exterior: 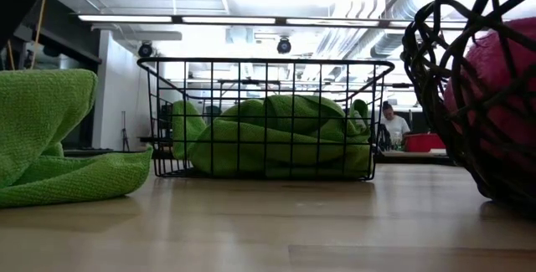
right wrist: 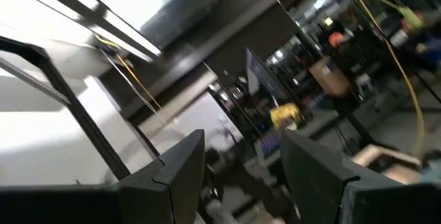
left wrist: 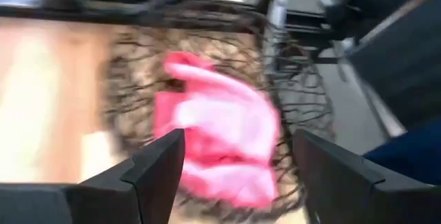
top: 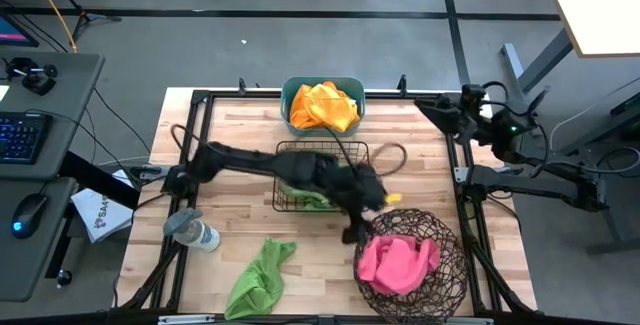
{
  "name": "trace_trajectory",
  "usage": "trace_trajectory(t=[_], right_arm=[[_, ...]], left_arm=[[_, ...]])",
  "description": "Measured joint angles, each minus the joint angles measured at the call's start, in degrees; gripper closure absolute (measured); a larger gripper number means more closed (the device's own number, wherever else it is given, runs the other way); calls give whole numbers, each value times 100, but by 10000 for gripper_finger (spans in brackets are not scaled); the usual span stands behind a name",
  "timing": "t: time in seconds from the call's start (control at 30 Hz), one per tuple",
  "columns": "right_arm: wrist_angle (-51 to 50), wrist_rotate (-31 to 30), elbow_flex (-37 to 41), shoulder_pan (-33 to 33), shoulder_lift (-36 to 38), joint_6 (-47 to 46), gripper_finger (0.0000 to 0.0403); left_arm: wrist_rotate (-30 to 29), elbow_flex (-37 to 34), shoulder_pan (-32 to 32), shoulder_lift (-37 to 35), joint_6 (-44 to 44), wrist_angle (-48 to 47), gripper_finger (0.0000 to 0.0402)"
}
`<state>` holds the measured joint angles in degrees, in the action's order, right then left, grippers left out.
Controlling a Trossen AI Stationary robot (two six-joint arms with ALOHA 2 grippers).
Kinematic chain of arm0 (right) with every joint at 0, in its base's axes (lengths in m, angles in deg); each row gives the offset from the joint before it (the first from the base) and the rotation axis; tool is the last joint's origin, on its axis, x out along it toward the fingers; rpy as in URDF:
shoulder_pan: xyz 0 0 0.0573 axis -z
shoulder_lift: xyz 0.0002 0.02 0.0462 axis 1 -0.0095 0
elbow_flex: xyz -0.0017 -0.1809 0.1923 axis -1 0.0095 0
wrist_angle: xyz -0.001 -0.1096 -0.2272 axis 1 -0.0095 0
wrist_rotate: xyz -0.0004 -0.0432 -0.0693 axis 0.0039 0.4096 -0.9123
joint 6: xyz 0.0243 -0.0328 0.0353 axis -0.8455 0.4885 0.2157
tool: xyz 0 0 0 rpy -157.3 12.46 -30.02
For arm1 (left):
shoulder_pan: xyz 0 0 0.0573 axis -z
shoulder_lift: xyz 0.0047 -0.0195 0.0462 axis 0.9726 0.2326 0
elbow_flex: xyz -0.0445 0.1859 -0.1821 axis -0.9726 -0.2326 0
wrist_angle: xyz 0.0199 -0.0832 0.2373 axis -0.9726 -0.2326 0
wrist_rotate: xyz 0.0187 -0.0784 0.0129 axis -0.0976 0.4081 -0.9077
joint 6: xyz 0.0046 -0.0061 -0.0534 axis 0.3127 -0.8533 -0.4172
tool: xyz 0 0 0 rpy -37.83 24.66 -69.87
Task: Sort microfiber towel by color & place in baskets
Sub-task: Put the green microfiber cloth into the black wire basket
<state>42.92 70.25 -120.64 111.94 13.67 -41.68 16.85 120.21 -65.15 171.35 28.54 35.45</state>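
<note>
Orange towels point(top: 322, 105) fill the teal tub point(top: 292, 93) at the far edge. A green towel point(exterior: 276, 146) lies in the black wire basket point(top: 283, 153), and another green towel point(top: 260, 277) lies crumpled on the table near the front edge. Pink towels point(top: 398, 260) sit in the round twig basket point(top: 445, 265). My left gripper point(top: 356, 229) is open just above that basket's left rim; in its wrist view the left gripper point(left wrist: 240, 140) has the pink towels point(left wrist: 213, 141) between and beyond its fingers, untouched. My right gripper point(right wrist: 242, 138) is open and empty, moving high above the table's far right corner point(top: 442, 111).
A grey bottle point(top: 192, 230) lies on the table's left side. My left arm reaches across above the wire basket. Bare wood shows between the loose green towel and the twig basket. A black frame rail point(top: 468, 205) runs along the right edge. A person sits in the room behind point(exterior: 390, 125).
</note>
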Motion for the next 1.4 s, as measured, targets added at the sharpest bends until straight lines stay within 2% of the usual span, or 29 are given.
trace_trajectory(t=[0.17, 0.27, 0.33, 0.43, 0.57, 0.63, 0.7, 0.8, 0.87, 1.07, 1.4], right_arm=[[-482, 79, 0, -2, -6, -10, 219], [-581, 198, 0, -9, -25, -22, 219], [-593, 292, 0, -13, -44, -44, 219], [-651, 428, 0, -13, -37, -12, 219], [-792, 514, 0, -13, -35, -2, 219], [-884, 513, 0, -13, -35, 3, 219], [-952, 512, 0, -13, -33, 53, 219], [-1096, 512, 0, -13, -35, 138, 219], [-1170, 512, 0, -13, -35, 151, 219], [-1276, 510, 0, -13, -35, 152, 219], [-1527, 508, 0, -13, -37, 217, 219]], left_arm=[[-1113, -67, -16, -562, 18, -1102, 156], [-1474, -651, 116, -1060, -242, -1037, 167], [-1696, -1336, 292, -1430, -528, -974, 172], [-2145, -2777, 661, -2050, -1364, -855, 178], [-2435, -4900, 1297, -3098, -3328, -161, 179], [-2135, -5645, 1663, -3476, -4449, -6, 179], [-1515, -6117, 1977, -3619, -5183, -126, 179], [-580, -6270, 2351, -3663, -5552, -202, 179], [-235, -6218, 2551, -3568, -5552, -112, 179], [-425, -6070, 2963, -3073, -5322, -21, 179], [-729, -6083, 3152, -1874, -4777, -64, 179]])
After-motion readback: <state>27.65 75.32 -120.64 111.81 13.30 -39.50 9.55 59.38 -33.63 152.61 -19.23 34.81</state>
